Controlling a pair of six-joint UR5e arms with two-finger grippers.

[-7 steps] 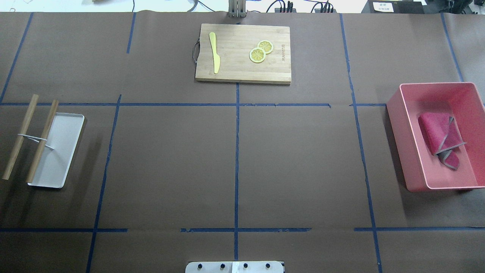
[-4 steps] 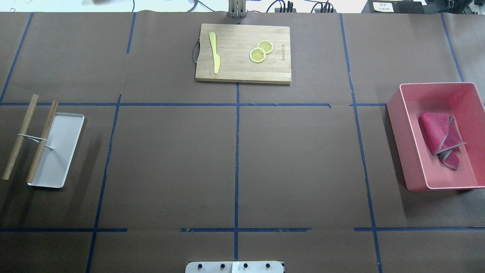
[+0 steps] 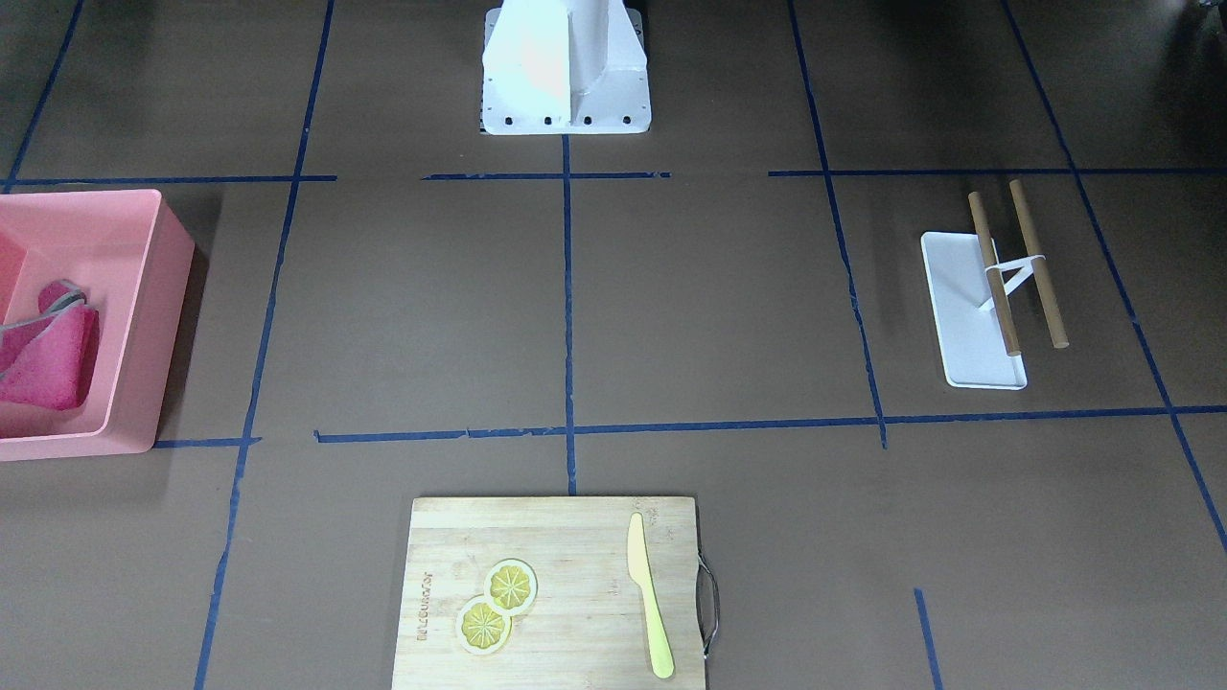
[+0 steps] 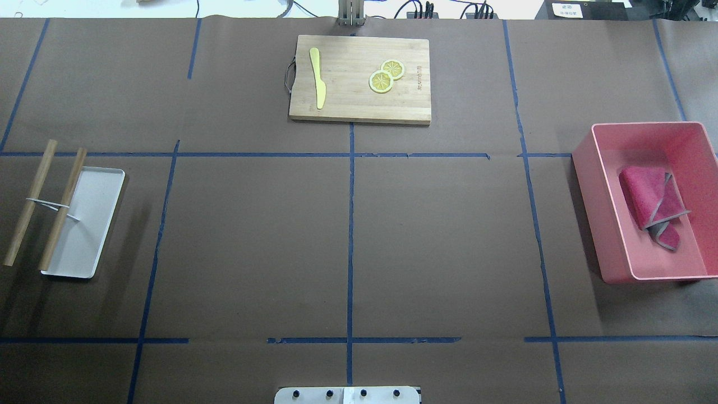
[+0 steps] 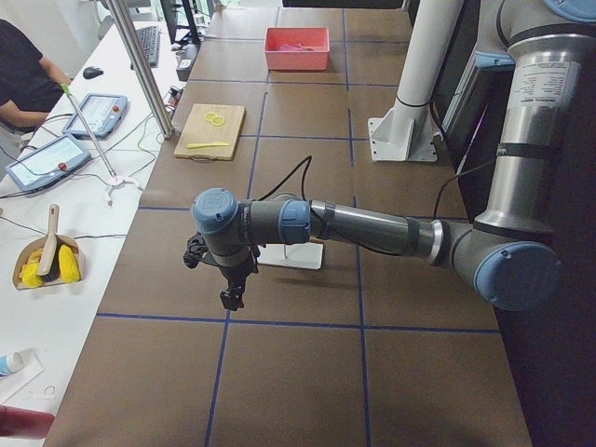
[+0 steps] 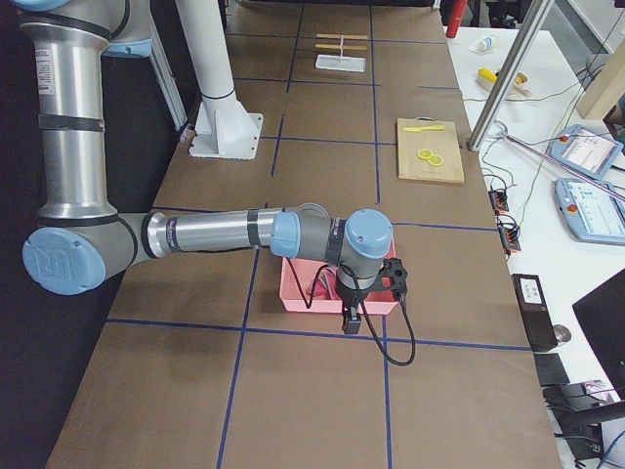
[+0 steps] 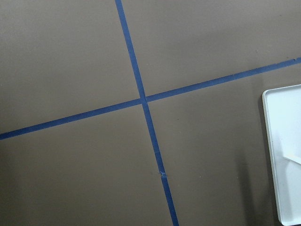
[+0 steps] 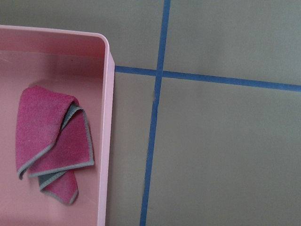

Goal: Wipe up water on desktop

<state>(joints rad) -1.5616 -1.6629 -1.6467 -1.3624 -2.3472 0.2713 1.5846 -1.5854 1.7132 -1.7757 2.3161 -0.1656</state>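
The desktop (image 4: 252,241) is dark brown with blue tape lines; I see no water on it in any view. A folded magenta cloth (image 4: 653,205) lies in a pink bin (image 4: 586,185) at the right; it also shows in the right wrist view (image 8: 51,141). My left gripper (image 5: 228,296) appears only in the exterior left view, hanging above the desktop near a white tray (image 5: 291,253). My right gripper (image 6: 352,322) appears only in the exterior right view, above the desktop beside the pink bin (image 6: 293,288). I cannot tell whether either is open or shut.
A bamboo cutting board (image 4: 359,95) with a yellow knife (image 4: 318,76) and two lemon slices (image 4: 386,76) lies at the far middle. The white tray (image 4: 90,224) with two wooden rods (image 4: 31,202) lies at the left. The robot base (image 3: 566,67) stands at the near edge.
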